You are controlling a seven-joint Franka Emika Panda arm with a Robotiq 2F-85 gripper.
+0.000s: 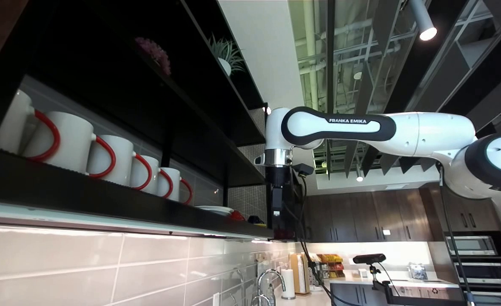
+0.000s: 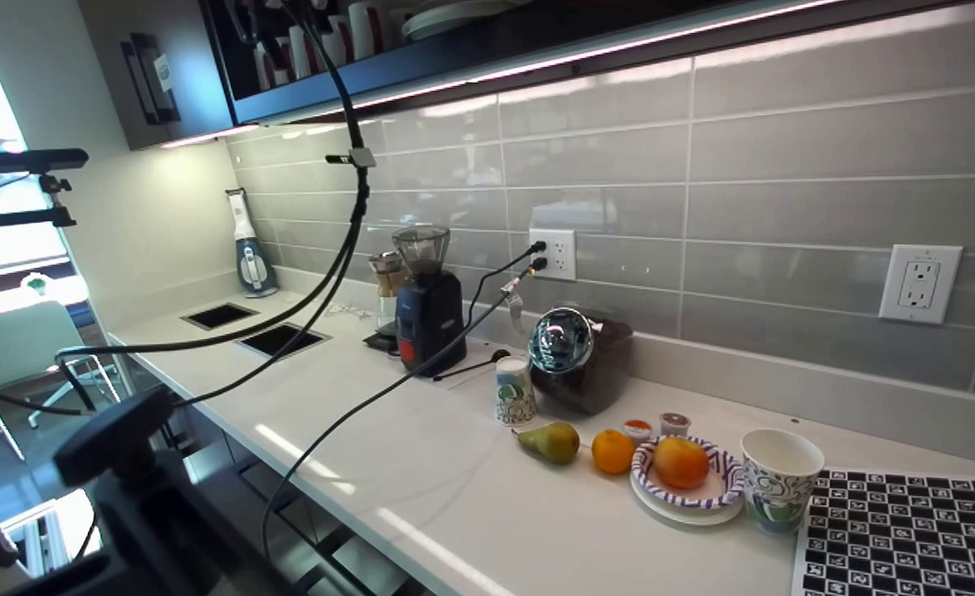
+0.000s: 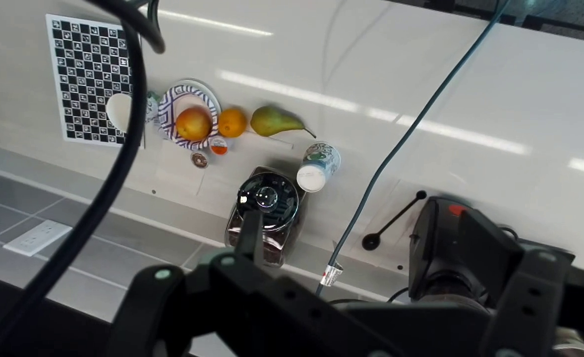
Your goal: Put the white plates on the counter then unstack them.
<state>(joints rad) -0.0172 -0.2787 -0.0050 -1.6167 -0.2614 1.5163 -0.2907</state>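
White plates lie stacked on the black shelf, beyond the red-handled mugs. They also show at the top edge of an exterior view, partly cut off. My gripper hangs pointing down beside the far end of the shelf, apart from the plates. In the wrist view the gripper has its fingers wide apart with nothing between them, high above the white counter. The counter shows in an exterior view. The shelf plates are not visible in the wrist view.
On the counter are a patterned bowl with fruit on a white plate, an orange, a pear, paper cups, a jar and a grinder. Black cables hang across. Mugs line the shelf.
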